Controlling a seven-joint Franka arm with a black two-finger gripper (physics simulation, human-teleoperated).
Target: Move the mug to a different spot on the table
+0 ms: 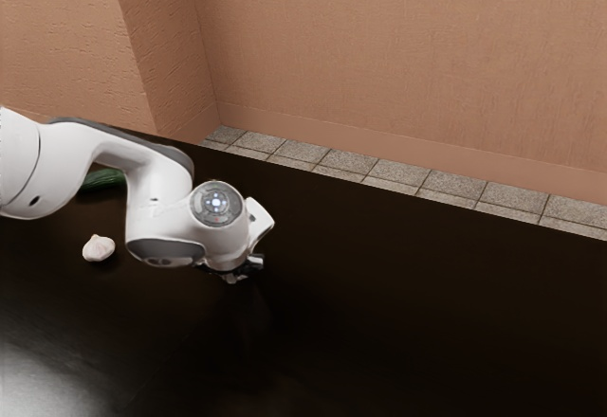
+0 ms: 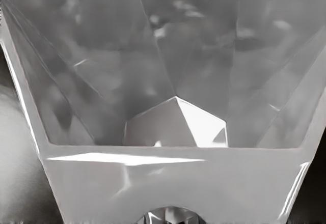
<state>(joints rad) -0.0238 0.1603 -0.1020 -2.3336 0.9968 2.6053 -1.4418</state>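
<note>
1. Mug (image 2: 163, 71): the wrist view looks straight down into its open mouth, so the mug sits directly beneath the hand.
- Colour is a uniform grey with a semi-gloss finish.
- The inner wall is faceted. Flat panels meet at straight creases and taper inward toward the base.
- The floor of the mug is a pale polygon with sharp edges, lit brighter on one side.
- The side of the rim nearest the camera reads as a broad, flat band carrying a bright streak of glare.
- Soft reflections mottle the panels farthest from that band.

2. Gripper (image 1: 239, 275): in the exterior view it hangs below the white hand, low over the dark worktop (image 1: 427, 322). Only a small dark portion shows under the hand. Whether the gripper is wide, narrow or holding the mug cannot be determined.

3. Position: the hand is over the interior of the worktop, back from its far edge and toward the exterior view's left.

4. Other items:
- A pale garlic bulb (image 1: 98, 246) lies on the worktop beside the arm (image 1: 85, 166), apart from the gripper.
- A green elongated object (image 1: 100, 180) lies nearer the far edge, partly hidden behind the arm.
</note>
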